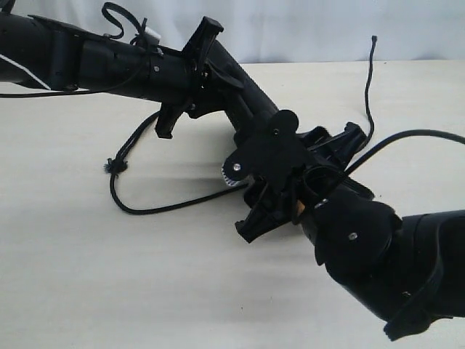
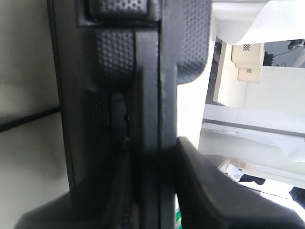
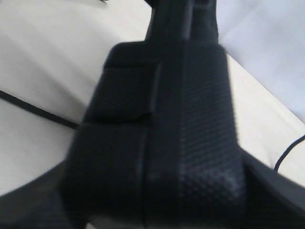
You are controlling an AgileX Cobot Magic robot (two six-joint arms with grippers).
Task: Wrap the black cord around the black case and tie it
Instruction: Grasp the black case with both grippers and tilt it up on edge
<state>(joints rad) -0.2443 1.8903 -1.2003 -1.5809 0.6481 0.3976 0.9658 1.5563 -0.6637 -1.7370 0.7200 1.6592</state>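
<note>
The black case (image 1: 251, 98) hangs edge-on above the table between both arms. My left gripper (image 1: 211, 83) comes in from the upper left and is shut on one end of it. In the left wrist view the case (image 2: 147, 95) runs between the fingers (image 2: 205, 191). My right gripper (image 1: 276, 171) reaches up from the lower right to the other end. In the blurred right wrist view the case (image 3: 162, 124) fills the gap and both fingers (image 3: 274, 186) are closing on it. The black cord (image 1: 167, 207) lies loose on the table, with a knot (image 1: 114, 167) at the left.
The cord's other end (image 1: 374, 40) trails toward the back right. A thicker robot cable (image 1: 407, 134) arcs over the right arm. The pale table (image 1: 109, 276) spreads below, with a white backdrop (image 1: 305, 29) behind. Cord also crosses the table (image 2: 28, 119) in the left wrist view.
</note>
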